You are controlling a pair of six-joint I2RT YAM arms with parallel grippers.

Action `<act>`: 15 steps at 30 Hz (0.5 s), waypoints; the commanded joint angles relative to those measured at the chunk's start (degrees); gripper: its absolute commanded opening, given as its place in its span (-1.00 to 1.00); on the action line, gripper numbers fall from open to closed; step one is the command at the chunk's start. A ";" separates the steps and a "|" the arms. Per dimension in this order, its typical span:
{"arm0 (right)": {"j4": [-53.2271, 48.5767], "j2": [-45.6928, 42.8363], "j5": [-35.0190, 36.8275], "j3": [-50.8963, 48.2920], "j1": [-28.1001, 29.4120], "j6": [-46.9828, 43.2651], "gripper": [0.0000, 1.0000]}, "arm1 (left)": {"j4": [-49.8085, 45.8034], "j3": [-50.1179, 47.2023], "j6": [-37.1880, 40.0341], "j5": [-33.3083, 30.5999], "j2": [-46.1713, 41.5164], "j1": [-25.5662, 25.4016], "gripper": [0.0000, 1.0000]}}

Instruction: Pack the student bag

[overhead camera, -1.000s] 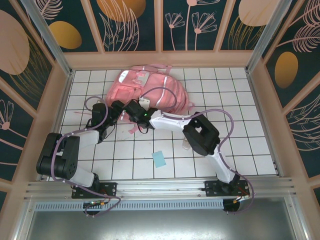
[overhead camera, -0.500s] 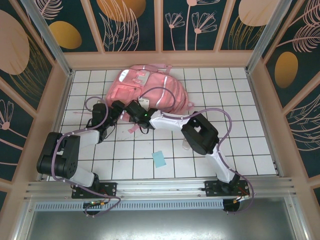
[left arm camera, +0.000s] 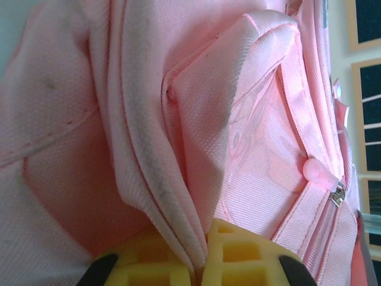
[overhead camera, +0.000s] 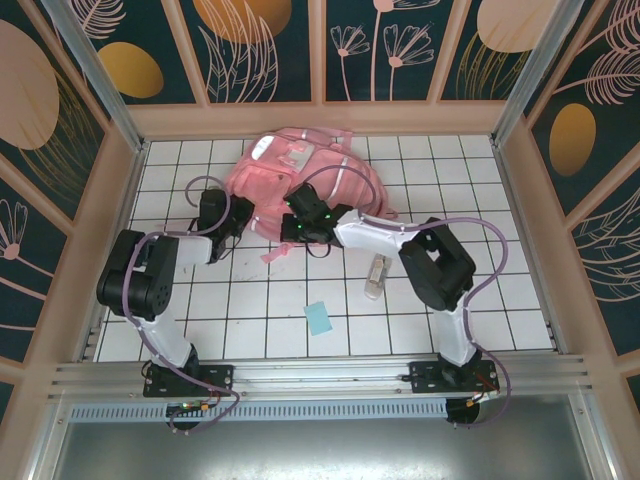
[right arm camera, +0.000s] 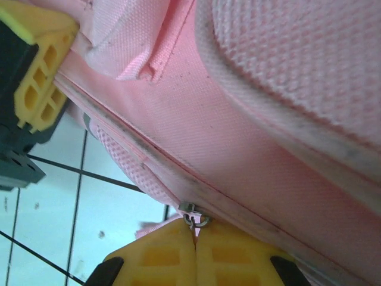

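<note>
Sprawling across the white-tiled worktop (overhead camera: 480, 300) toward 12 o'clock in the top view, the student bag (overhead camera: 275, 180) lies crumpled, with pink straps trailing. Left jaws are clamped fully together on a fold of the bag's fabric at its 8 o'clock edge. Right jaws are pinched tight at its 6 o'clock edge, gripping the seam by a small metal zipper ring (right arm camera: 196, 218). Near the worktop's 6 o'clock sits a small light-blue card (overhead camera: 319, 318); a pale oblong object (overhead camera: 376, 276) rests at 4 o'clock of the bag

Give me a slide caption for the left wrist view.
Left end effector pinching a fold of the pink student bag, zipper pull at right.
</note>
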 commanded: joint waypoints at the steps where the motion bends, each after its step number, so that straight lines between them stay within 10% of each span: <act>1: -12.28 -4.32 0.40 -3.30 -1.80 -7.39 -1.00 | -1.98 1.81 3.82 -8.44 1.21 1.71 -1.00; 15: -25.71 -12.43 14.15 -11.28 -8.91 -17.29 -1.00 | -8.35 6.09 8.54 -11.19 0.58 2.78 -1.00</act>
